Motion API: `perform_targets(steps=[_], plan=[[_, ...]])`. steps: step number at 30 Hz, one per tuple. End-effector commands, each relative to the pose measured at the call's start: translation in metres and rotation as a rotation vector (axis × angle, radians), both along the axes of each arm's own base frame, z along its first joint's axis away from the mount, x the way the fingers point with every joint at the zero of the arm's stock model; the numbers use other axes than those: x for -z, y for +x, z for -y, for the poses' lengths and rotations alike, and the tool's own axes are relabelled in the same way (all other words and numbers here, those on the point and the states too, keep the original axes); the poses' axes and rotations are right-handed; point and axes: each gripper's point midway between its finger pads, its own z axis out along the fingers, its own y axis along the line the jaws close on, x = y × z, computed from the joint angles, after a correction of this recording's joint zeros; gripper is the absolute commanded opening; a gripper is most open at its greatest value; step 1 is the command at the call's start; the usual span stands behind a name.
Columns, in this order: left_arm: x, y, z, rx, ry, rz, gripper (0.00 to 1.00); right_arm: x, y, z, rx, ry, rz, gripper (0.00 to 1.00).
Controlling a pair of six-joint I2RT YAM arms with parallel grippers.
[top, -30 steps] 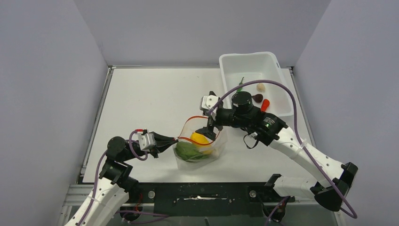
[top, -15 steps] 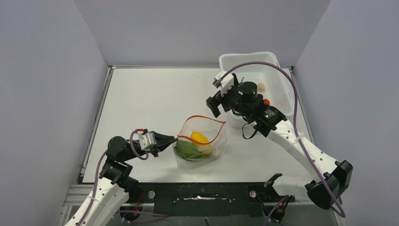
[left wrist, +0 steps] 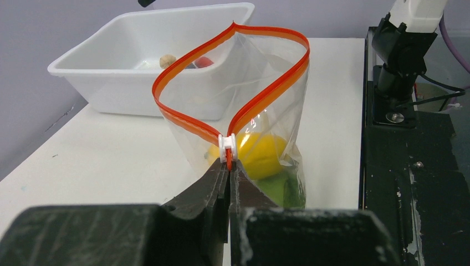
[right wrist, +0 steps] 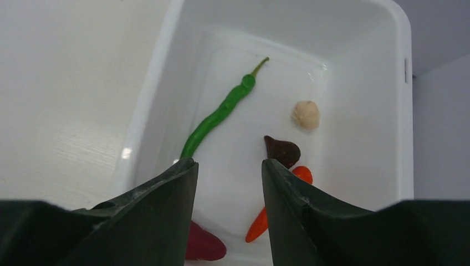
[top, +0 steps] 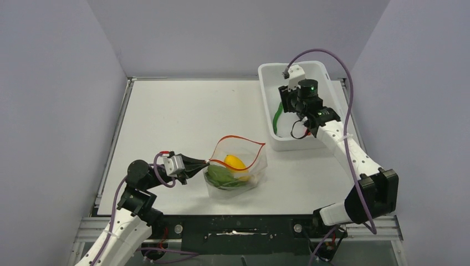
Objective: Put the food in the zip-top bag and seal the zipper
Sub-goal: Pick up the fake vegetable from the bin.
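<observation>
white arms (top: 346,147), black joints, purple cables (top: 321,50) — green led (top: 312,86), perhaps.

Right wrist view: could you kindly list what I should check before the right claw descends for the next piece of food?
1. Right claw open, empty: ok.
2. Right claw above white tub: ok.
3. Green pepper, beige piece, maroon piece, orange-red cone unobstructed in tub: ok.
4. Piece centred under the claw: not ok, bare tub floor there.
5. Zip-top bag mouth open: ok.
6. Left claw shut on the zipper end: ok.
</observation>
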Motion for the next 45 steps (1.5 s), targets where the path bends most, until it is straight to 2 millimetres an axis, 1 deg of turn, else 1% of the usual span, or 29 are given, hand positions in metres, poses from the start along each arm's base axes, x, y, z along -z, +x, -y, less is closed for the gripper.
perform_targets(steps=[1,6,7,9,10,13,16,19,23,24,27,29,35,41,42,45], plan=[[-0.009,0.0,0.002,0.01,-0.011,0.038,0.0,-0.009,0.035,0.035,0.104,0.07,0.051,0.47],[-0.007,0.0,0.003,0.016,-0.006,0.027,0.0,0.01,0.065,0.06,0.161,0.174,0.02,0.45],[-0.007,0.001,0.002,0.011,-0.005,0.027,0.0,0.015,0.071,0.063,0.18,0.191,0.006,0.45],[-0.006,0.003,0.002,0.005,0.001,0.032,0.0,0.024,0.084,0.067,0.221,0.213,-0.016,0.48],[-0.005,0.003,0.002,0.004,0.006,0.032,0.0,0.033,0.09,0.069,0.237,0.218,-0.034,0.48],[-0.004,0.005,0.001,-0.006,0.016,0.029,0.0,0.055,0.106,0.066,0.264,0.251,-0.068,0.48],[-0.003,0.006,0.001,-0.008,0.02,0.035,0.0,0.067,0.122,0.063,0.29,0.303,-0.063,0.49],[-0.004,0.006,0.001,-0.002,0.021,0.039,0.0,0.077,0.138,0.062,0.313,0.335,-0.046,0.51],[-0.003,0.005,0.003,0.009,0.015,0.027,0.0,0.097,0.159,0.06,0.349,0.363,-0.063,0.52],[-0.002,0.004,0.004,0.016,0.017,0.025,0.0,0.106,0.163,0.058,0.353,0.377,-0.07,0.53],[-0.004,0.004,0.004,0.023,0.02,0.028,0.0,0.124,0.168,0.047,0.328,0.427,-0.09,0.53],[-0.005,0.004,0.003,0.015,0.02,0.038,0.0,0.129,0.173,0.043,0.327,0.424,-0.085,0.53],[-0.006,0.002,0.002,0.011,0.013,0.043,0.0,0.15,0.189,0.05,0.402,0.396,-0.079,0.54],[-0.007,0.002,0.002,0.015,0.014,0.048,0.0,0.167,0.201,0.032,0.375,0.371,-0.094,0.55],[-0.007,0.002,0.001,0.013,0.014,0.049,0.0,0.17,0.202,0.03,0.372,0.36,-0.093,0.55],[-0.007,0.002,0.001,0.007,0.013,0.058,0.0,0.183,0.206,0.037,0.412,0.305,-0.107,0.53]])
